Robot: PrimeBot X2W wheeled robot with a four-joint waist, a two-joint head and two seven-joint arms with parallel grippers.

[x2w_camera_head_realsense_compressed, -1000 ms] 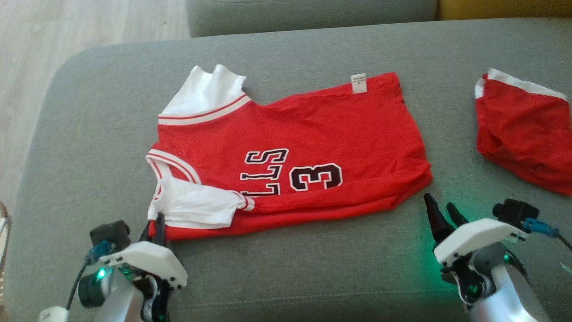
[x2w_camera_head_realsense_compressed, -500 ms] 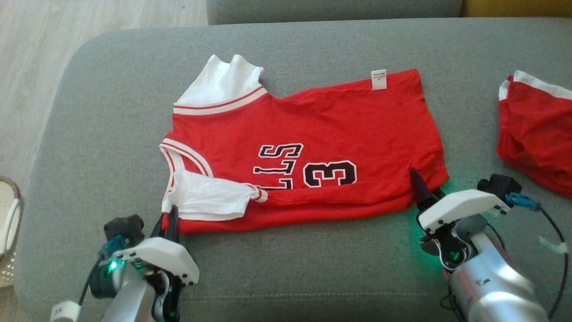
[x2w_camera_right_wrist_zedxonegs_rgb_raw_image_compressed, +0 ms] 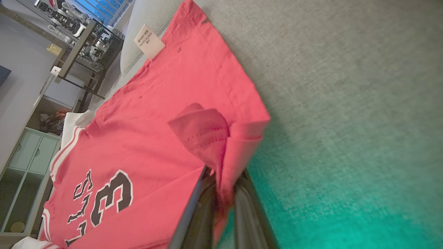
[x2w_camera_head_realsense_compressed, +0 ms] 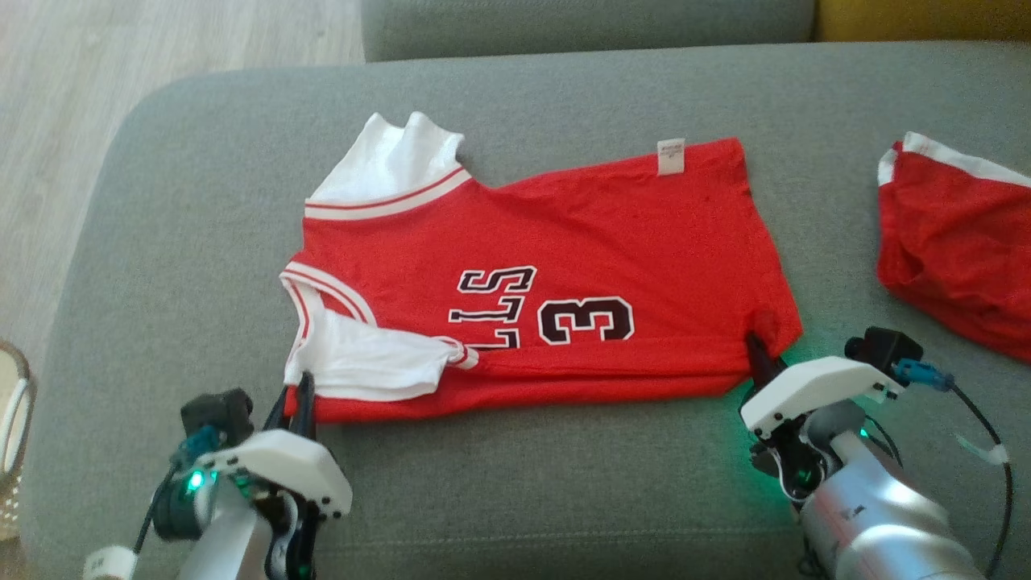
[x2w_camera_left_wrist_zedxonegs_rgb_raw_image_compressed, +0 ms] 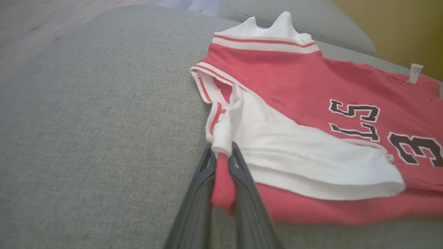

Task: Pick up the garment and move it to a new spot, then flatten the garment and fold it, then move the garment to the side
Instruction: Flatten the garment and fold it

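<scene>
Right gripper (x2w_camera_right_wrist_zedxonegs_rgb_raw_image_compressed: 224, 183) pinches hem corner of red jersey (x2w_camera_right_wrist_zedxonegs_rgb_raw_image_compressed: 155, 114), fabric bunched between jaws, on grey cushion (x2w_camera_right_wrist_zedxonegs_rgb_raw_image_compressed: 346, 86).

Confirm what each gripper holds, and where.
Both hold the red jersey: left gripper pinches the near corner by the white sleeve, right gripper the near hem corner.

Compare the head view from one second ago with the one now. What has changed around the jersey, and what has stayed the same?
The right gripper moved forward off the bare sofa cushion to the red jersey's near hem corner and closed on it. The left gripper stayed shut on the jersey's shoulder end. The jersey lies spread as before, and the second red garment was not touched.
</scene>
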